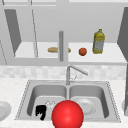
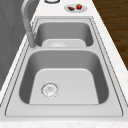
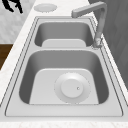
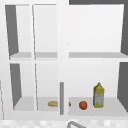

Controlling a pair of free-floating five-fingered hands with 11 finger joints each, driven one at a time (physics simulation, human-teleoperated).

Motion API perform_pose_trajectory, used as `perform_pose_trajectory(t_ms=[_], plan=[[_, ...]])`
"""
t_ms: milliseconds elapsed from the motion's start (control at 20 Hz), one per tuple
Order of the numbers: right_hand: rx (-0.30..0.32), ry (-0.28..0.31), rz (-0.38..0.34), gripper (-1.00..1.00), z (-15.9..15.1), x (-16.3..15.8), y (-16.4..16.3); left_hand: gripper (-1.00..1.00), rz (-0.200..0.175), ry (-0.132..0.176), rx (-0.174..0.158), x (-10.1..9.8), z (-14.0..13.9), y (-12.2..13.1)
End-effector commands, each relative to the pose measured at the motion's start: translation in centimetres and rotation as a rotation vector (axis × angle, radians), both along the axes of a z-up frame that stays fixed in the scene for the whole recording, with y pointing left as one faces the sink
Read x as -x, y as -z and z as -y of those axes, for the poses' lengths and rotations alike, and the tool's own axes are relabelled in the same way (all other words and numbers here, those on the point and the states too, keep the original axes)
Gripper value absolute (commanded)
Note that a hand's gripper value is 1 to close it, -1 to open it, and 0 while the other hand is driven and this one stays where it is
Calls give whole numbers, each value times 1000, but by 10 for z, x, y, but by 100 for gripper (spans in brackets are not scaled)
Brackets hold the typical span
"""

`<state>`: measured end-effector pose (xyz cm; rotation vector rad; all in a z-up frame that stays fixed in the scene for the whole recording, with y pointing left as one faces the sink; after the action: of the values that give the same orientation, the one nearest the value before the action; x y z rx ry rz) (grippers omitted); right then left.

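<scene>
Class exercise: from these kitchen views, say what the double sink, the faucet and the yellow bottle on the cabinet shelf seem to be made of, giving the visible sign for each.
Double sink: probably brushed stainless steel, given its even grey, softly shaded basins.
Faucet: apparently the same grey metal, matte, without bright highlights.
Yellow bottle: likely translucent plastic holding yellow liquid, with a pale label; glass cannot be excluded.

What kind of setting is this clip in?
A simulated kitchen, at the sink: a steel double-basin sink with a faucet set in a pale counter, and an open wall cabinet holding a yellow bottle, an orange and bread.
</scene>
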<state>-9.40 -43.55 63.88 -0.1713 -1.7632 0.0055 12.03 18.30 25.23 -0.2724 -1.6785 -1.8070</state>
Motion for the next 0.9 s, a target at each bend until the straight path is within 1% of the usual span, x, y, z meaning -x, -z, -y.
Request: perform_pose_trajectory(t_ms=[0,250,400,600,850], plan=[[-28,0,11,100,31,0,7,0,0,0,0,0,0,0],[-23,-39,24,100,64,6,8,0,0,0,0,0,0,0],[-28,-71,23,100,85,8,8,0,0,0,0,0,0,0],[-32,-119,26,100,114,8,9,0,0,0,0,0,0,0],[-20,-201,27,100,141,2,10,0,0,0,0,0,0,0]])
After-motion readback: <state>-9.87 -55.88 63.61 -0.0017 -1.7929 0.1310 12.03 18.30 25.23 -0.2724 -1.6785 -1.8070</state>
